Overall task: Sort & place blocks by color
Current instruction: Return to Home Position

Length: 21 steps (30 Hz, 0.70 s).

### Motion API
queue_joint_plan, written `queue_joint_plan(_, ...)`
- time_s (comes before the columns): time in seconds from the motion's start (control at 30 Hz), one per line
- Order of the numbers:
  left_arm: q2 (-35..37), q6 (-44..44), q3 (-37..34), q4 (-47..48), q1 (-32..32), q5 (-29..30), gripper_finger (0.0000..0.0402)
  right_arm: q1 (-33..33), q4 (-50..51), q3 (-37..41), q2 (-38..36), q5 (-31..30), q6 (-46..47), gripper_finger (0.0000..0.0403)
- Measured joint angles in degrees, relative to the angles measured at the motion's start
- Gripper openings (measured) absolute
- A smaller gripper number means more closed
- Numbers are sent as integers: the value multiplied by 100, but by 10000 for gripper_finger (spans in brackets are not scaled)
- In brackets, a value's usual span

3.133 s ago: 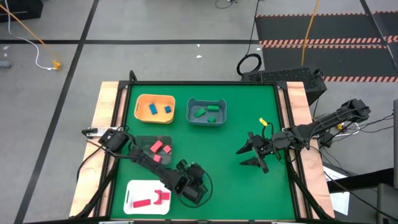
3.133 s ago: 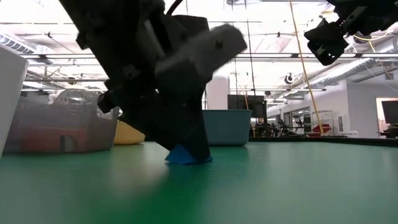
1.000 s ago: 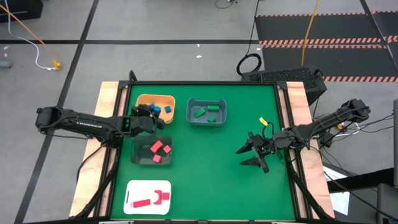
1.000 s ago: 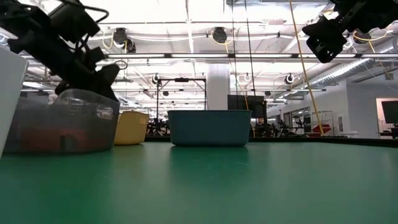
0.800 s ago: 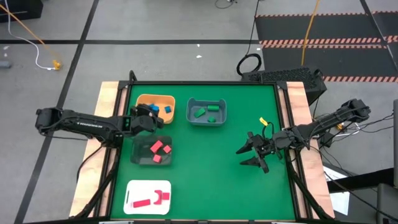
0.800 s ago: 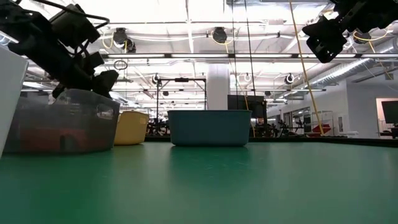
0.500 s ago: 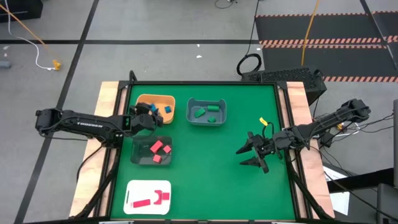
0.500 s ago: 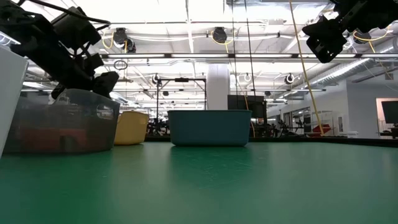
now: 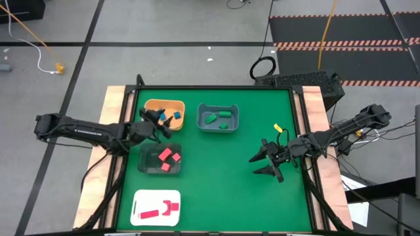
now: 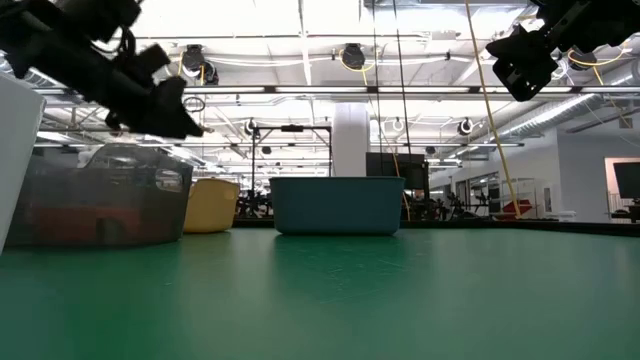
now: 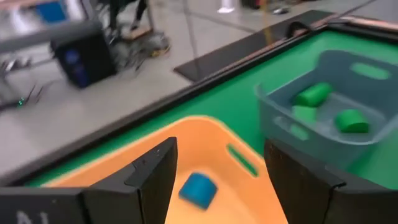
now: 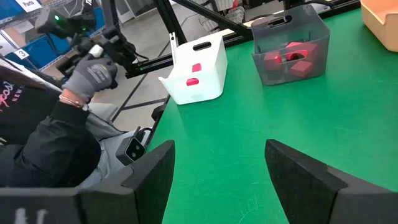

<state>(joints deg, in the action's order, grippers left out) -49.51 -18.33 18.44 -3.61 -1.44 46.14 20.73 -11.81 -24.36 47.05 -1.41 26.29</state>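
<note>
green bench (image 9: 223, 183), wooden strips along both sides. far left: orange bin (image 9: 164, 102), grey bin (image 9: 201, 118) beside it, apart. nearer: dark clear bin (image 9: 147, 164). near left corner: white tray (image 9: 147, 200).

— How is the surface (image 9: 216, 183) lit in the high view?
— Evenly, from overhead; shadows are kept faint and soft-edged.
— And in the low view?
— The scene is backlit. The ceiling lamps (image 10: 350, 55) are blown out to white, and the left arm (image 10: 95, 50) is reduced to a dark, smeared silhouette. The nearest stretch of surface is thrown out of focus.
— What is seen at the wrists?
— The left view is blurred throughout: the bin (image 11: 211, 143) and the block (image 11: 197, 186) are softened. The right view is bright and clear, though its dark fingers (image 12: 146, 180) are rendered soft.
</note>
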Motion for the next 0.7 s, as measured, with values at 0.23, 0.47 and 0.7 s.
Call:
queue_joint_plan(0.23, 568, 427, 0, 347, 213, -202, 241, 0, 0, 0, 0, 1, 2, 242)
queue_joint_plan(0.47, 732, 298, 0, 823, 454, -300, 241, 0, 0, 0, 0, 0, 2, 242)
queue_joint_plan(0.7, 962, 602, -282, 468, 850, -287, 241, 0, 0, 0, 0, 0, 2, 242)
